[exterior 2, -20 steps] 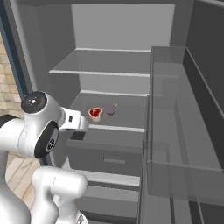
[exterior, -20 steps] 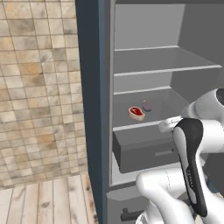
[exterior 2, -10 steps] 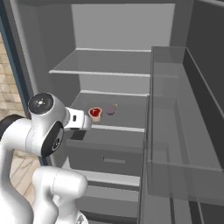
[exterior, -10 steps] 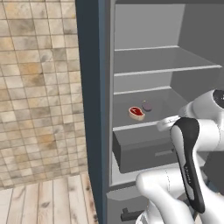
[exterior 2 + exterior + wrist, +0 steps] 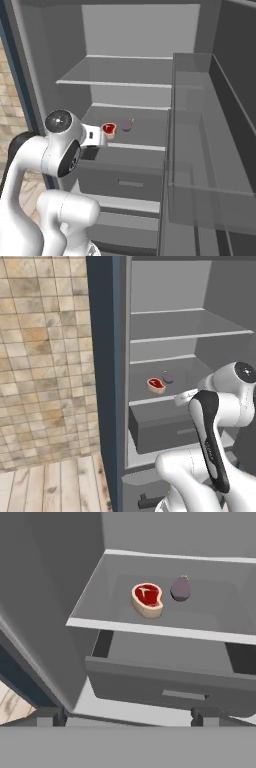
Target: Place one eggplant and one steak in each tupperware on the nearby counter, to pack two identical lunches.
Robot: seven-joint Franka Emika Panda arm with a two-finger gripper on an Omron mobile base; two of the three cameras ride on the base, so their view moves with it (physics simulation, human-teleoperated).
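Gripper (image 5: 127,716) is sitting w/ jaws fully apart, holding nothing; in hand view its two dark tips are poking up at bottom edge, left & right of centre, pointing into the open fridge (image 5: 210,286). In right base view the white hand is hanging just left of the steak (image 5: 109,129), not touching it

Steak (image 5: 148,599) is lying flat on middle shelf (image 5: 100,597), upper centre of hand view, red face up w/ pale fat rim. Eggplant (image 5: 180,588) is resting just beside it, to its right in frame, small gap between the two. In left base view both are showing mid-frame, steak (image 5: 156,385) lower left of eggplant (image 5: 168,377). Below shelf a grey drawer (image 5: 165,679) is standing partly pulled out

Handling, as judgement: steak is looking like a light, flat slab, prob. soft & a bit slippery, so pinch across its narrow width at the rim, coming from above or front edge. Eggplant is looking small, rounded, smooth, likely to roll or squirt out; grip across fattest part of the body, not the stem end. Neither item picked yet, so packing seems barely begun
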